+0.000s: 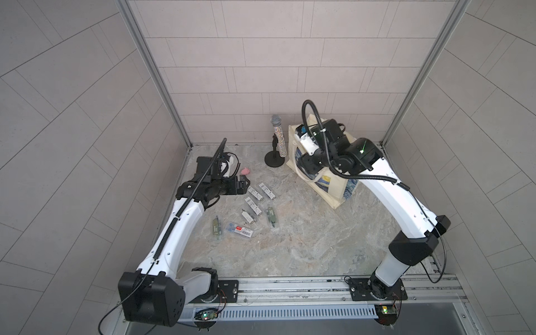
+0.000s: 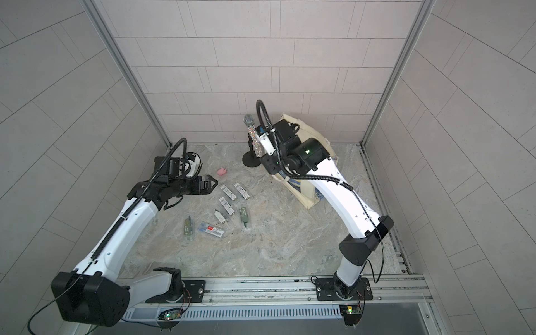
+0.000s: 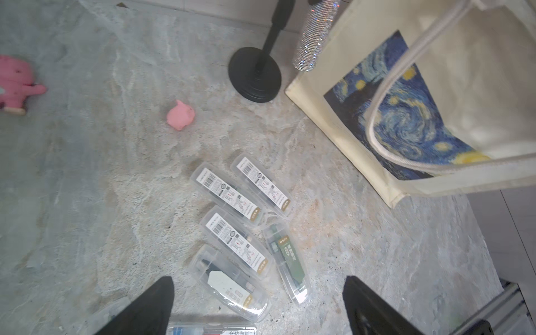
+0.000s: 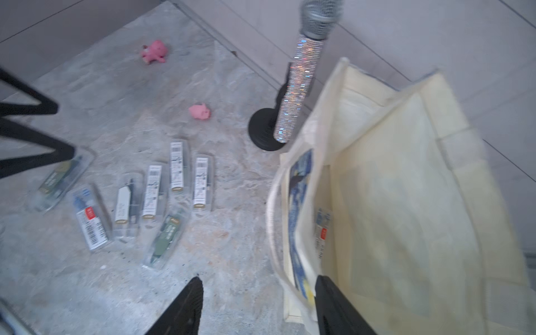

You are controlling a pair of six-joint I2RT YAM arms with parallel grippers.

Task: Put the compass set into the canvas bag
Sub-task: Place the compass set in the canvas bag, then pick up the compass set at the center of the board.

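Right wrist view: the right hand [image 4: 257, 280] is spread and empty over the rim of the canvas bag [image 4: 406, 179], which stands by the far right corner of the surface [image 4: 232, 258]. One compass set [image 4: 321, 232] sits inside it. The left hand [image 3: 258, 278], spread wide, hovers over the other clear cases [image 3: 229, 194] toward the left edge.

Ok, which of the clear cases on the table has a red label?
The red-label case, lying crosswise at the cluster's near edge beside a green-insert case; the rest show only white or green inserts.
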